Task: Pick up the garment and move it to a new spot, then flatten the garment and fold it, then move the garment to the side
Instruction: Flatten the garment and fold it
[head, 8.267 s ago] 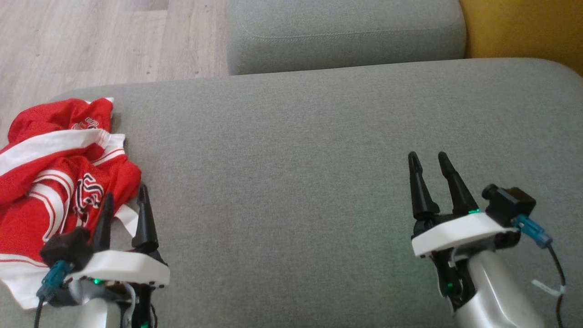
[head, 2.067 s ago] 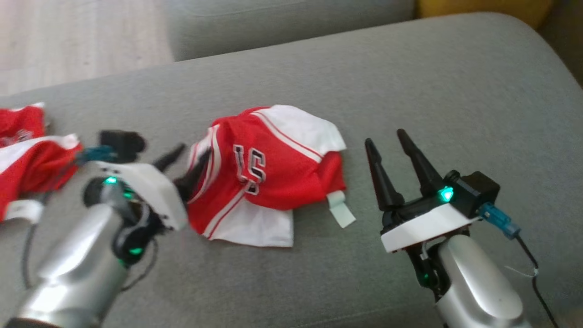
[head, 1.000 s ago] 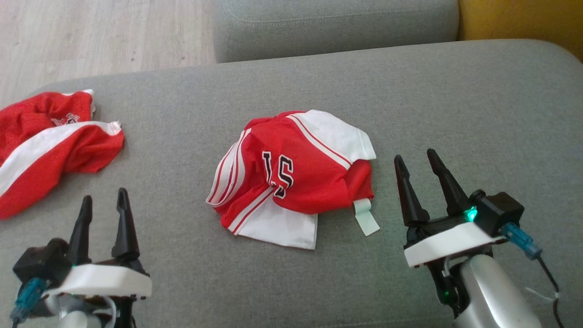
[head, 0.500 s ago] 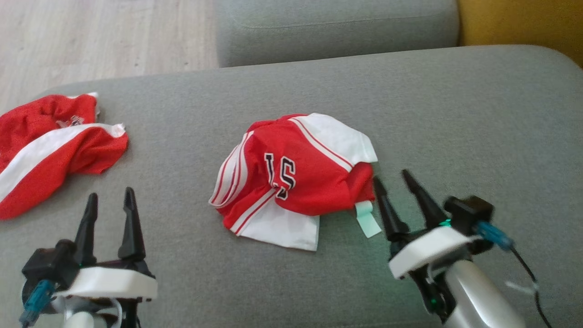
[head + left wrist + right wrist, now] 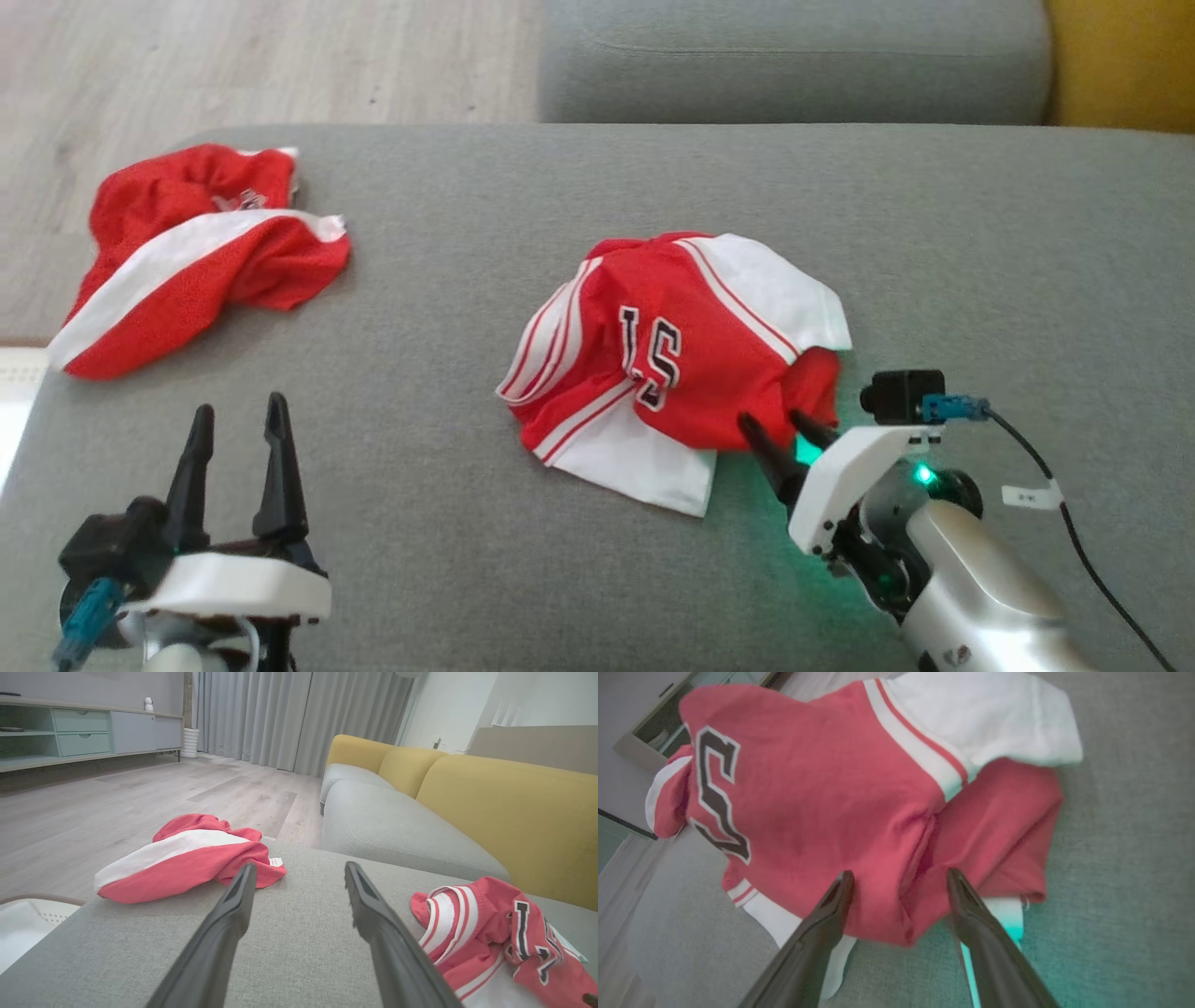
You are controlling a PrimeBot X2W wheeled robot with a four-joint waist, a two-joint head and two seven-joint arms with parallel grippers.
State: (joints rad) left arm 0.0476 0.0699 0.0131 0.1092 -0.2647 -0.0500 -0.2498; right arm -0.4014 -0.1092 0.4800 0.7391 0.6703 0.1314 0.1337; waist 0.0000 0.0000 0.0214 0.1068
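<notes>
The garment [image 5: 672,359], a crumpled red and white jersey with black numerals, lies mid-cushion on the grey sofa seat [image 5: 980,233]. My right gripper [image 5: 770,418] is open, tilted down, its tips at the jersey's near right edge. In the right wrist view the garment [image 5: 822,807] lies just ahead, and a red fold sits between the open fingers of my right gripper [image 5: 900,875]. My left gripper [image 5: 238,408] stands open over bare cushion at the lower left, holding nothing. From the left wrist view, the left gripper [image 5: 300,868] points between the jersey [image 5: 495,933] and another garment.
A second red and white garment [image 5: 201,257] [image 5: 187,856] lies bunched at the seat's far left corner. Behind are another grey cushion [image 5: 794,56], a yellow backrest [image 5: 1120,65] and wooden floor [image 5: 233,65]. A white basket [image 5: 28,919] stands off the left edge.
My right gripper has moved forward and leftward, tipping down until its tips reach the jersey's near right edge. The head camera has shifted. The left gripper has moved slightly.
</notes>
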